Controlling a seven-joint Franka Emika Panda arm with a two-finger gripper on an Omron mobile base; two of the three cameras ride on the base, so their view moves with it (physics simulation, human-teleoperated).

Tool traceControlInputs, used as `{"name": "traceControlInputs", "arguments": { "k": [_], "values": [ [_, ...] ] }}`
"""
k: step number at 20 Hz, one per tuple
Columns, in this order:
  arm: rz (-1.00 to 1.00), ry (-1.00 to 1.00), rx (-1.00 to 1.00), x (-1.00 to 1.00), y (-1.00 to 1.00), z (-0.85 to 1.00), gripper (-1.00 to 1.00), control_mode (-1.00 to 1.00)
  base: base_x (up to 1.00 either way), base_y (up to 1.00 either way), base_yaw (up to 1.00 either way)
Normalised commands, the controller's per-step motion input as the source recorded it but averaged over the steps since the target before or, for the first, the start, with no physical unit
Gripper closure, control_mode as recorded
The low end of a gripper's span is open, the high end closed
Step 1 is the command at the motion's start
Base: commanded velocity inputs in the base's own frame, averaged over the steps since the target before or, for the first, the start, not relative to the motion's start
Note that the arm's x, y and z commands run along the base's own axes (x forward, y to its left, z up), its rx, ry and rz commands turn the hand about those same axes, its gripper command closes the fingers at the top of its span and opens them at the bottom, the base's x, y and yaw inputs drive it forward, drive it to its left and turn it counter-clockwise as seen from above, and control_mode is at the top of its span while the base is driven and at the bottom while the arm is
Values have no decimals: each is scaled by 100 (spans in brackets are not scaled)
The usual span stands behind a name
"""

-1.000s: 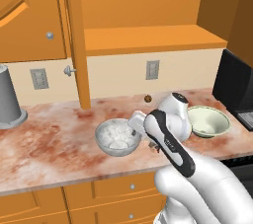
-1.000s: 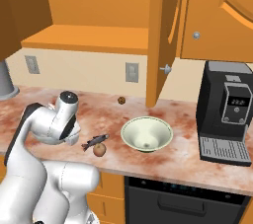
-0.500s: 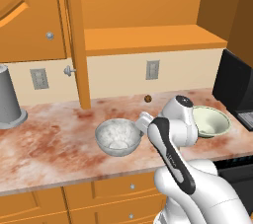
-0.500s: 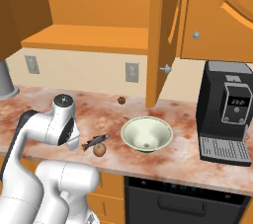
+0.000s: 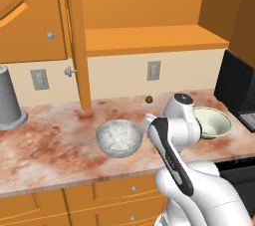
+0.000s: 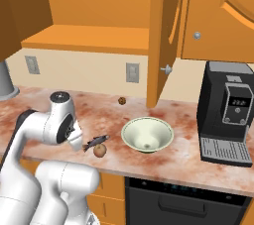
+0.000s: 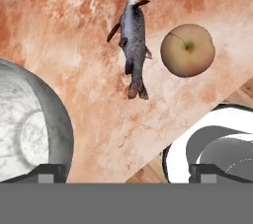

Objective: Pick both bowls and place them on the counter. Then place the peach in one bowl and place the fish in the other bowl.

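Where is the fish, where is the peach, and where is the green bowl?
fish [image 7: 133, 45]: hand view, on the middle of its grey body.
peach [image 7: 188, 51]: hand view, on its round face near the stem dimple.
green bowl [image 6: 147, 134]: right base view, on its inner wall.

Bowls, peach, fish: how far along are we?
Done: both bowls stand on the counter, the marbled bowl and the green bowl. In hand: nothing; the tool is open above the fish and the peach, which lie side by side near the counter's front edge. Left: the peach into one bowl, the fish into the other; both bowls look empty.
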Motion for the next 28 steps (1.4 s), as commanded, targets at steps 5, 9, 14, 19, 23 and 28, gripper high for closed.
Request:
{"name": "traceControlInputs", "arguments": {
  "k": [5, 9, 14, 19, 23, 28],
  "values": [
    [0, 8, -12, -3, -33, 13, -100, -100, 0, 0, 0],
    [0, 10, -10, 0, -32, 0, -100, -100, 0, 0, 0],
    [0, 6, -3, -4, -40, 0, -100, -100, 0, 0, 0],
    [1, 4, -1, 0, -40, -1, -100, -100, 0, 0, 0],
    [0, 1, -1, 0, -7, -17, -100, -100, 0, 0, 0],
    [0, 1, -1, 6, 0, -25, -100, -100, 0, 0, 0]
  ]
}}
